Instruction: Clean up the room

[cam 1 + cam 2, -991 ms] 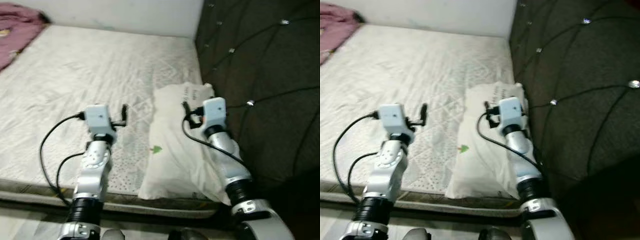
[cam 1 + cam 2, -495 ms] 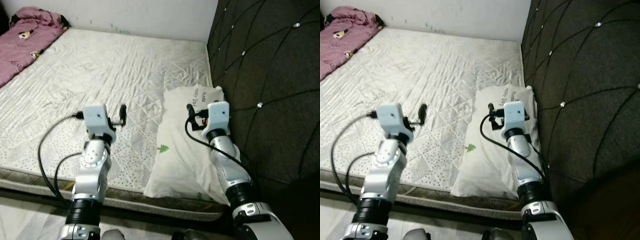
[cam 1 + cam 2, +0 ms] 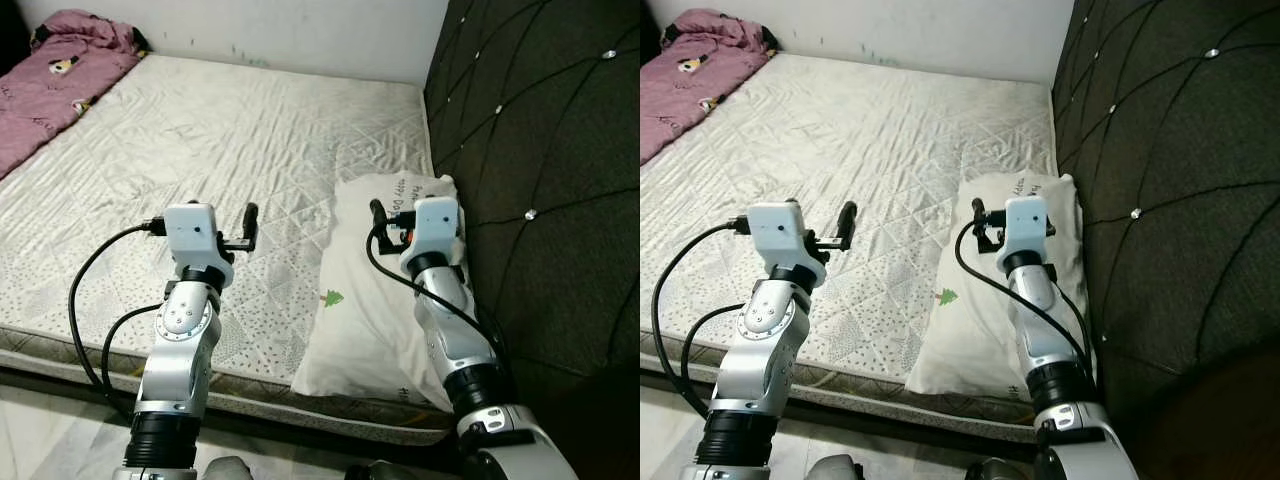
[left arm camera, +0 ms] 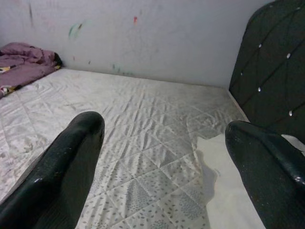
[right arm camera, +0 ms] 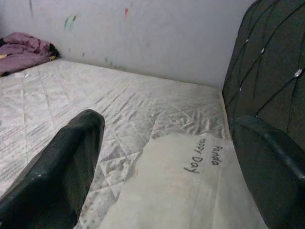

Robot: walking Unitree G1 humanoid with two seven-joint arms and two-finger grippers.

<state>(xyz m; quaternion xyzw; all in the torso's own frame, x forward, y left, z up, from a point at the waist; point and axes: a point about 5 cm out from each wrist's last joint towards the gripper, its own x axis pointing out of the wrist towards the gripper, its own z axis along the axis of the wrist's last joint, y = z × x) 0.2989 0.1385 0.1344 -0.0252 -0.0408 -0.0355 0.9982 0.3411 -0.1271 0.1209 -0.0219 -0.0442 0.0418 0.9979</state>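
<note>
A white pillow [image 3: 370, 310] with a small green tree print lies on the right side of the quilted mattress [image 3: 250, 130], against the dark headboard. A crumpled purple blanket [image 3: 60, 85] lies at the bed's far left corner by the wall. My left gripper [image 4: 164, 143] hovers open above the mattress near its front edge, holding nothing. My right gripper [image 5: 167, 143] hovers open over the pillow [image 5: 190, 191], a little above it and apart from it. The pillow's lettering [image 5: 205, 160] shows between its fingers.
A dark tufted headboard [image 3: 540, 150] rises along the bed's right side, close to my right arm. A pale wall [image 3: 250, 25] closes the far side. The mattress's front edge [image 3: 260, 400] runs just before me, with floor [image 3: 40, 440] below it.
The whole picture has shifted and sharpened as the camera moved, and more of the purple blanket shows. Both arms keep the same raised pose.
</note>
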